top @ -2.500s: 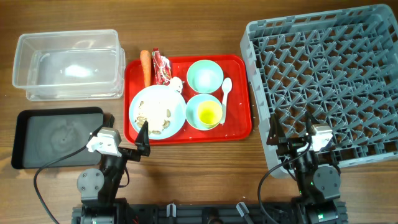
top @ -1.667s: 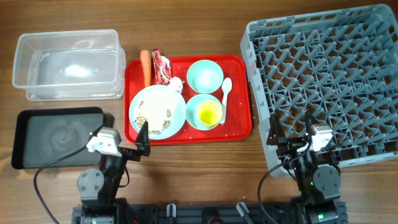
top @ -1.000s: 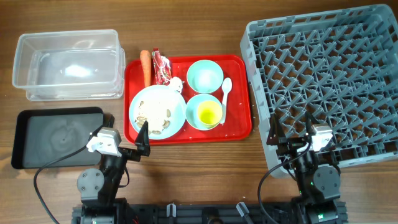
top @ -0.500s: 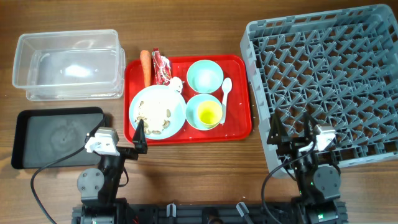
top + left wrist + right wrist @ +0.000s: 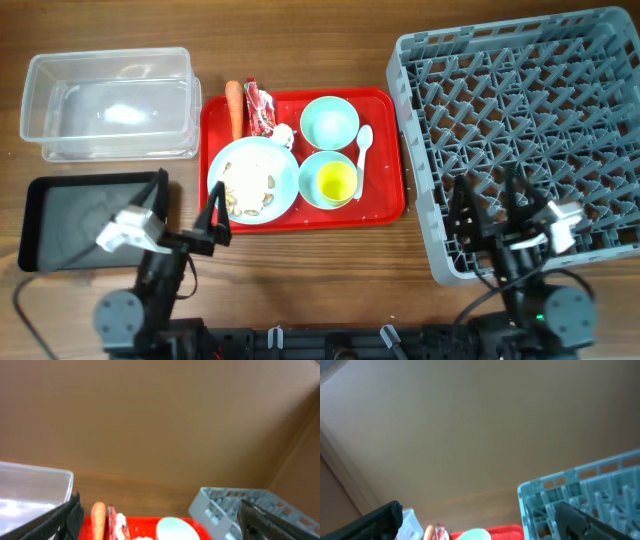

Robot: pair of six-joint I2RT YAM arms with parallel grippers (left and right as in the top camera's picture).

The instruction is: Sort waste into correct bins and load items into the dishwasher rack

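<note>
As the arms sit at about eight and four o'clock, the left gripper point(image 5: 187, 203) and right gripper point(image 5: 492, 215) each show jaws spread wide apart. Beside the left gripper, at eight o'clock, lies the black tray point(image 5: 70, 228). At centre, a red serving tray point(image 5: 385, 200) carries the plate point(image 5: 290, 185) of food bits point(image 5: 250, 185), carrot point(image 5: 234, 108) and wrapper point(image 5: 260, 107). The rack point(image 5: 520, 100) fills three o'clock; the clear tub point(image 5: 110, 100) sits at ten o'clock

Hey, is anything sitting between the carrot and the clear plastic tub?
Nothing visible but the red tray's low rim: the carrot lies at its left edge, and the clear tub stands just left of that.
</note>
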